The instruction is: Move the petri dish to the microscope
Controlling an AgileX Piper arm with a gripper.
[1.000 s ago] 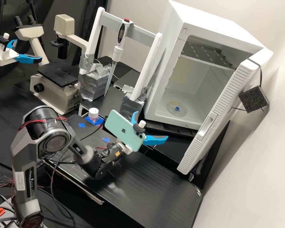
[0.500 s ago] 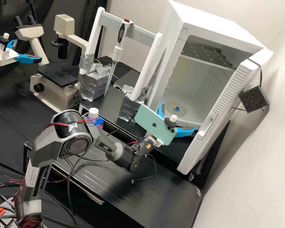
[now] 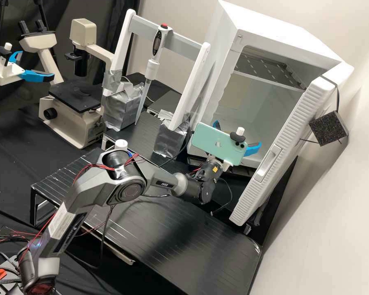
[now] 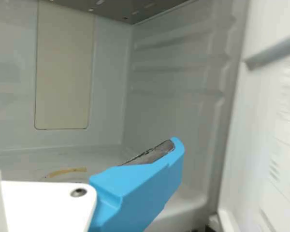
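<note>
We observe the gripper (image 3: 237, 133) at the open cabinet (image 3: 274, 24), jaws spread wide and empty; the petri dish (image 4: 66, 172) lies on the cabinet's floor, leaving grasp, transfer and placement at the microscope (image 3: 69, 119).

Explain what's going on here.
A dark grey robot arm has its white hand, with two bright blue fingers, at the mouth of an open white cabinet. The fingers are spread apart. A pale green phone is mounted by the hand. The cream microscope with its black stage stands well away from the hand.
</note>
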